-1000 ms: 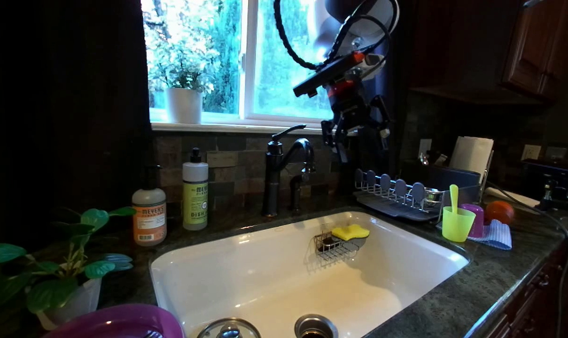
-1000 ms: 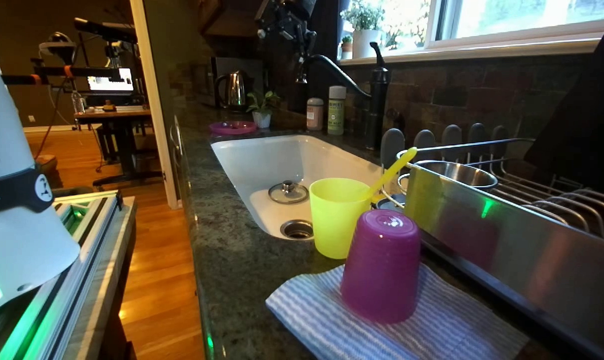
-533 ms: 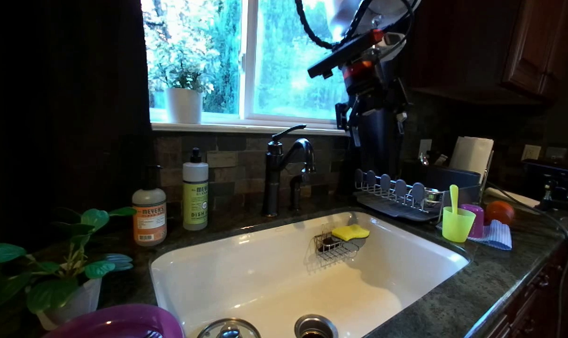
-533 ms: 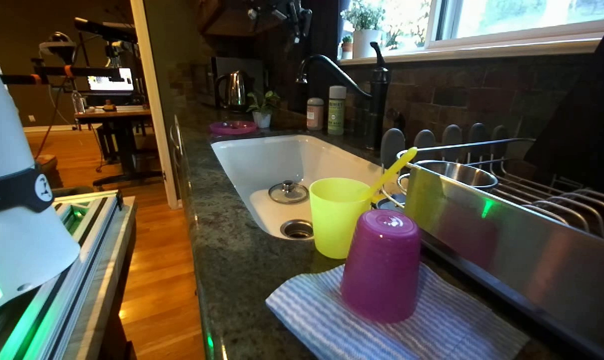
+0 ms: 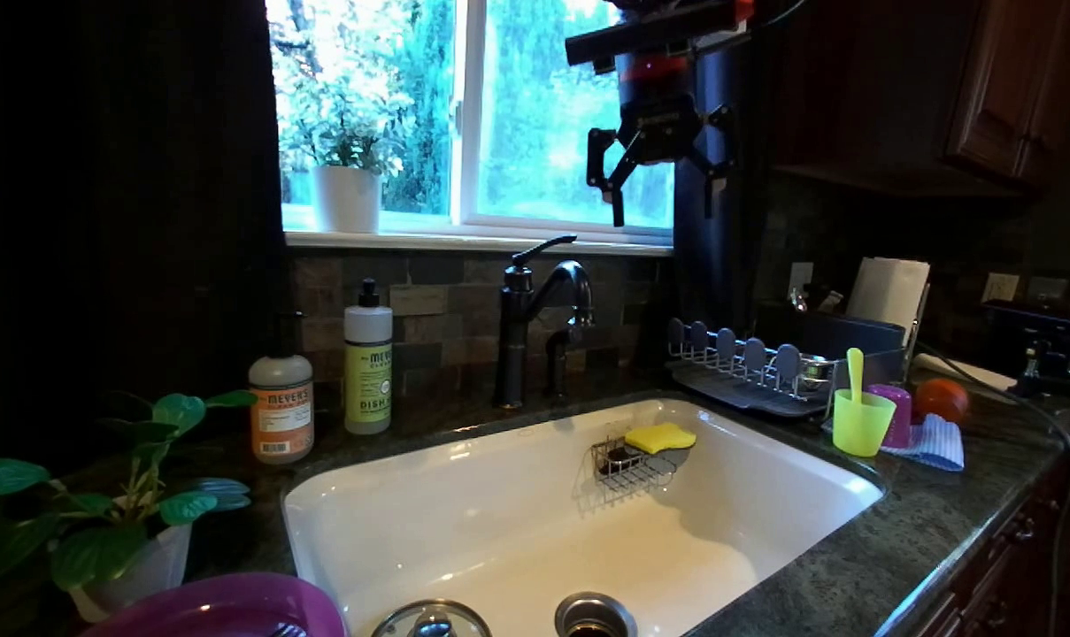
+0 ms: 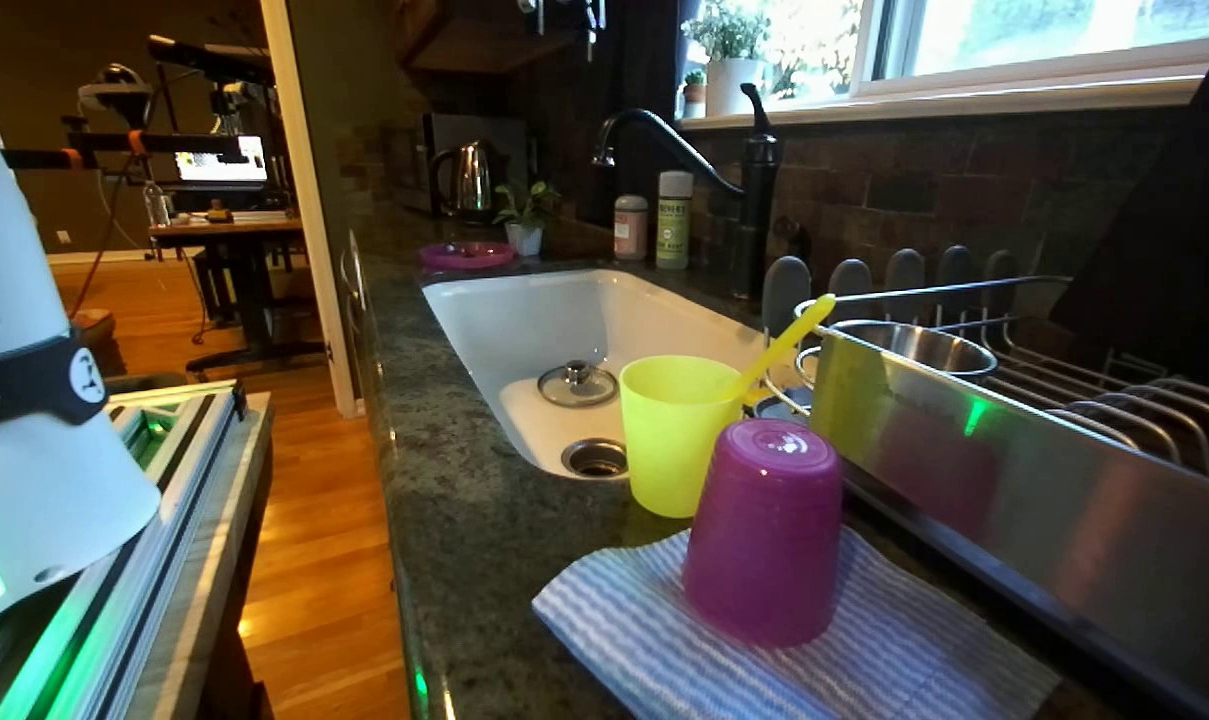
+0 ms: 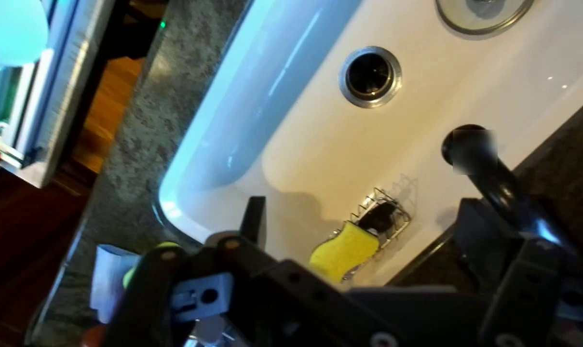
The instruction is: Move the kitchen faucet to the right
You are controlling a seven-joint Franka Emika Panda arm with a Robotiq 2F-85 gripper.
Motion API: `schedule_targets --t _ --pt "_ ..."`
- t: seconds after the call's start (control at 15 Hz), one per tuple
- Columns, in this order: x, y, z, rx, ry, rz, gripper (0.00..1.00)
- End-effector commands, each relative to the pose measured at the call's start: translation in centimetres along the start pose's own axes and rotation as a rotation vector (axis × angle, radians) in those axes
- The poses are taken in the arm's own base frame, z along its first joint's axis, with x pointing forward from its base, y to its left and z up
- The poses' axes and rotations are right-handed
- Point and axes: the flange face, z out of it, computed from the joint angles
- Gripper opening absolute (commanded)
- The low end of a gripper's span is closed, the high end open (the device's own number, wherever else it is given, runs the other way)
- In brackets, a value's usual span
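Observation:
The kitchen faucet is dark bronze-black, with an upright stem (image 5: 511, 345), a side lever on top and a curved spout pointing over the sink. It also shows in an exterior view (image 6: 756, 215); in the wrist view its spout (image 7: 506, 193) runs past the right finger. My gripper (image 5: 664, 217) is open and empty, pointing down in front of the window, above and to the right of the spout in that exterior view. Only its fingertips (image 6: 566, 40) show at the top edge in an exterior view. In the wrist view the gripper (image 7: 363, 207) has its fingers wide apart.
The white sink (image 5: 393, 513) holds a sponge caddy with a yellow sponge (image 5: 660, 438). Two soap bottles (image 5: 368, 372) stand left of the faucet. A dish rack (image 5: 756, 363), yellow-green cup (image 6: 676, 440) and purple cup (image 6: 764, 535) stand at the right. The window sill (image 5: 499, 241) is behind.
My gripper has risen away from the spout, first to the right and then back left in an exterior view. It has gone from tilted to pointing straight down. The faucet has not moved.

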Motion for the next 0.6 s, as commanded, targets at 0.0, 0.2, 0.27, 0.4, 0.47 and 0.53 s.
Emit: schedule_targets --t 0.0,0.2,0.27,0.4,0.47,0.53 --pt "2.3 -3.0 2.1 0.087 0.02 -0.127 1.0" --pt "2.4 -3.1 2.2 0.087 0.007 -0.13 1.0" --pt "2.6 -3.6 2.7 0.087 0.003 -0.143 1.0" --pt "2.8 -3.9 3.2 0.108 -0.025 -0.171 1.0" --pt "2.8 -4.0 3.2 0.117 -0.036 -0.182 1.0" --pt "2.8 -4.0 3.3 0.116 -0.038 -0.189 1.0"
